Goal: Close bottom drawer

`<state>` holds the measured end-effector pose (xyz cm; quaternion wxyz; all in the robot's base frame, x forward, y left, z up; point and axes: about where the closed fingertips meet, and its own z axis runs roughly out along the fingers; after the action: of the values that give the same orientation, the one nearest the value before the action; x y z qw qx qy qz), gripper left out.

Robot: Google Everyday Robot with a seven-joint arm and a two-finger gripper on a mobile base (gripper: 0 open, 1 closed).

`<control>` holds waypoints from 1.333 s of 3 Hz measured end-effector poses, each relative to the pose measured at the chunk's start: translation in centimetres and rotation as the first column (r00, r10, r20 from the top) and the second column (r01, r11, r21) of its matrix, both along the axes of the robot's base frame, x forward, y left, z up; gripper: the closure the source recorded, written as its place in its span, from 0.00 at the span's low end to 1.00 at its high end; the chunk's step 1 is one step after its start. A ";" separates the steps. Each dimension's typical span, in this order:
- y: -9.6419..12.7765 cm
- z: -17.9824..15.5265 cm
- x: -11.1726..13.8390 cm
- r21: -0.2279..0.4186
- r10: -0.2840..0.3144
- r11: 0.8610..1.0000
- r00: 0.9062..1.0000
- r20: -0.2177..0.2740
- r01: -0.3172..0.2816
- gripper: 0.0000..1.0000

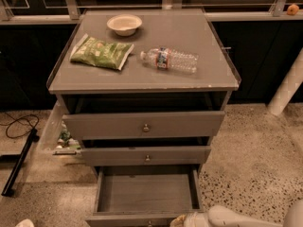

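The bottom drawer (146,193) of the grey-brown cabinet is pulled far out, its empty inside showing and its front panel at the lower frame edge. The two drawers above it stand slightly open, each with a small round knob. My gripper (182,220) is at the bottom edge, below the right part of the bottom drawer's front panel, at the end of the white arm (236,217) that comes in from the lower right.
On the cabinet top (142,79) lie a white bowl (124,23), a green snack bag (101,52) and a plastic water bottle (169,59). A white post (286,89) stands at right. A black cable and bar (19,162) lie on the floor at left.
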<state>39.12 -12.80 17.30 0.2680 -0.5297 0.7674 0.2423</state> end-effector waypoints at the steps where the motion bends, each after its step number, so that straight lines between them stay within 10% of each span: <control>1: 0.0 0.0 0.0 0.000 0.000 1.000 1.000 0.000 0.000 0.34; 3: 0.1 -0.3 0.7 0.013 0.007 1.000 1.000 0.010 -0.007 0.00; 4: 0.1 -0.3 0.6 0.013 0.007 1.000 1.000 0.010 -0.007 0.19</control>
<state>39.71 -12.70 17.01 0.2744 -0.5319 0.7626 0.2454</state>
